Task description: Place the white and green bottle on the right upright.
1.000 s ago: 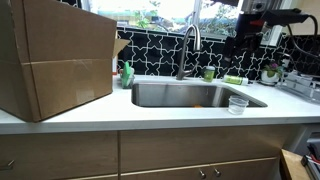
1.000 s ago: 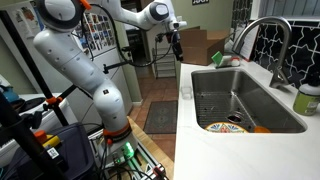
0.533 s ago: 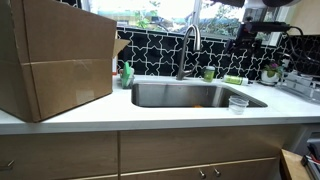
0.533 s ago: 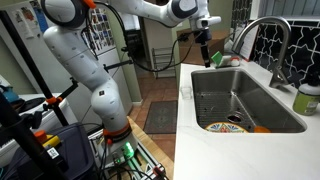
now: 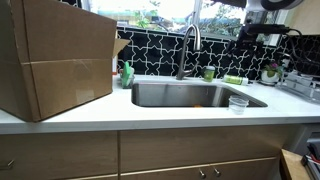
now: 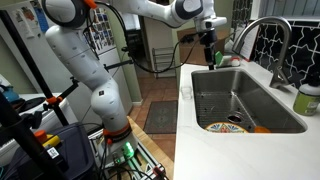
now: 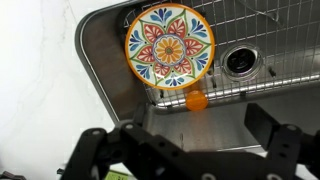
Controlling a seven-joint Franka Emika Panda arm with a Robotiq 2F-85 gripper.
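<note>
The white and green bottle [image 5: 233, 79] lies on its side on the counter behind the sink's right end, beside a short green cup [image 5: 209, 73]. A pale green sliver at the bottom edge of the wrist view [image 7: 118, 176] may be the bottle; I cannot tell. My gripper [image 5: 252, 38] hangs high above that end of the counter. It also shows above the sink's far edge in an exterior view [image 6: 208, 52]. In the wrist view the gripper [image 7: 185, 135] is open and empty, looking down into the sink.
The steel sink [image 7: 110, 80] holds a patterned plate [image 7: 170, 45] on a wire rack and an orange ball [image 7: 197, 100]. A clear plastic cup [image 5: 237, 104] stands on the front counter. A faucet [image 5: 188, 50], green soap bottle [image 5: 127, 73], large cardboard box [image 5: 55, 60] and potted plant [image 5: 270, 72] are nearby.
The arm has swung from beside the counter to over the sink. The gripper stays open. The bottle has not moved.
</note>
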